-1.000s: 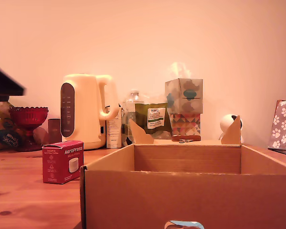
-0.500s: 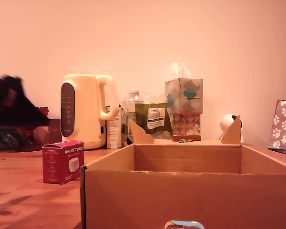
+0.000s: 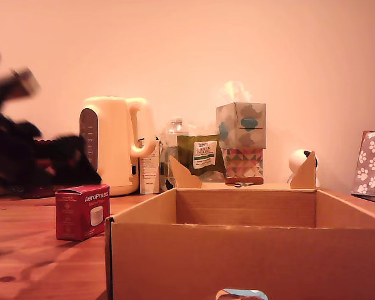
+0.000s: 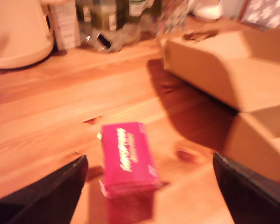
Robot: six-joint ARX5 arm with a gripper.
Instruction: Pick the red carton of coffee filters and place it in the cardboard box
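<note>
The red carton of coffee filters (image 3: 82, 211) stands on the wooden table at the exterior view's left, white lettering facing the camera. In the wrist view the red carton (image 4: 127, 158) lies between and a little beyond my two dark fingers (image 4: 42, 189), untouched. My gripper (image 4: 149, 186) is open. The arm shows as a dark blur, with the gripper (image 3: 69, 164) just above and behind the carton. The large brown cardboard box (image 3: 250, 250) fills the foreground, open and empty inside; the same box (image 4: 224, 79) appears beside the carton in the wrist view.
A cream kettle (image 3: 112, 144) stands behind the carton, with a small white carton, a bottle, a green packet (image 3: 200, 156) and a patterned tissue box (image 3: 242, 144) along the back. A paw-print bag (image 3: 372, 164) sits at the exterior view's right.
The arm has swept in from the exterior view's left edge and come down toward the red carton, now hiding the red goblet. The carton and box have not moved.
</note>
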